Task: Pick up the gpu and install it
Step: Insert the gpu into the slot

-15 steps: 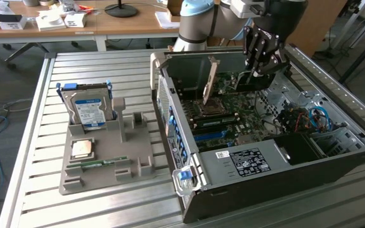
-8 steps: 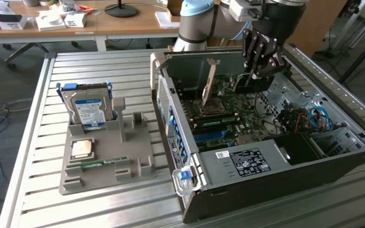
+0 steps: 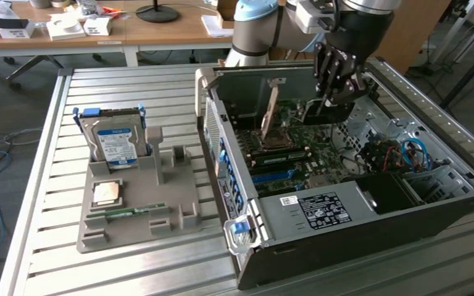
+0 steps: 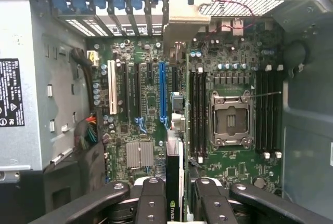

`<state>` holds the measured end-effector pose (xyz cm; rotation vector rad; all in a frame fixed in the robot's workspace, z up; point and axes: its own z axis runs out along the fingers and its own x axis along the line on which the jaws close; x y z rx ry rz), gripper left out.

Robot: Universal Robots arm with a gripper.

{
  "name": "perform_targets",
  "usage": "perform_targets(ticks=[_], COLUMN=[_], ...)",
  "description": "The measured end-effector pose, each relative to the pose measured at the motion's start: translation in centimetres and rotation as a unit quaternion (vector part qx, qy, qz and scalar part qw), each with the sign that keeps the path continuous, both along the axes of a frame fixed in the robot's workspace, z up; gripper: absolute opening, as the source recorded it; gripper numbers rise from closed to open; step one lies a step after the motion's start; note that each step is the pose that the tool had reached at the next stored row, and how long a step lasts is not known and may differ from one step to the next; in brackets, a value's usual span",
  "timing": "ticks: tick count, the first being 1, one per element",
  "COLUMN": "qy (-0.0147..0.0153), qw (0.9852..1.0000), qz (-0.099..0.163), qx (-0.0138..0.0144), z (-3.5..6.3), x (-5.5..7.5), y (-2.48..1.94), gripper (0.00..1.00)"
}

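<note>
Pincer (image 3: 336, 98): clamped on the gpu (image 3: 328, 115); a finger (image 4: 151, 203) is pressed to each flat face.
Gpu position: held edge-on inside the open computer case (image 3: 360, 234), over the motherboard (image 4: 145, 104), just beside the blue slot (image 4: 162, 94).
Seating: contact with any slot cannot be told.
Tray (image 3: 175, 203): set on the slatted surface (image 3: 56, 185), at the exterior view's left of the case.
Tray contents: hard drive (image 3: 115, 143) upright; memory stick (image 3: 126, 213) lying flat.
</note>
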<state>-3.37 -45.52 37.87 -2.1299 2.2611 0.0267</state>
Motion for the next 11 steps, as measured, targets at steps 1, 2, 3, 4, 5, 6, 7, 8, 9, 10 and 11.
perform_targets(ticks=[1, 2, 3, 4, 5, 6, 7, 8, 9, 10, 11], qy=[0.0, 0.0, 0.0, 0.0, 0.0, 0.0, 0.0, 0.0, 0.0, 0.0, 0.0], qw=[1.0, 1.0, 1.0, 1.0, 1.0, 1.0, 1.0, 1.0, 1.0, 1.0, 1.0], qz=[-0.002, -0.003, -0.005, -0.006, -0.007, -0.007, -0.007, -0.007, -0.007, -0.007, -0.007], qx=[0.0, 0.0, 0.0, 0.0, -0.0001, -0.0001, -0.0001, -0.0001, -0.0001, -0.0001, -0.0001], z=[-0.12, -0.25, -0.39, -0.52, -0.61, -0.67, -0.68, -0.68, -0.68, -0.69, -0.69], x=[-0.01, -0.02, -0.03, -0.03, -0.03, -0.03, -0.03, -0.04, -0.04, -0.04, -0.04], y=[0.0, 0.0, 0.0, 0.0, 0.0, 0.01, 0.01, 0.0, 0.0, 0.0, 0.0], gripper=[0.26, 0.26, 0.26, 0.26, 0.26, 0.26, 0.26, 0.26, 0.26, 0.26, 0.26])
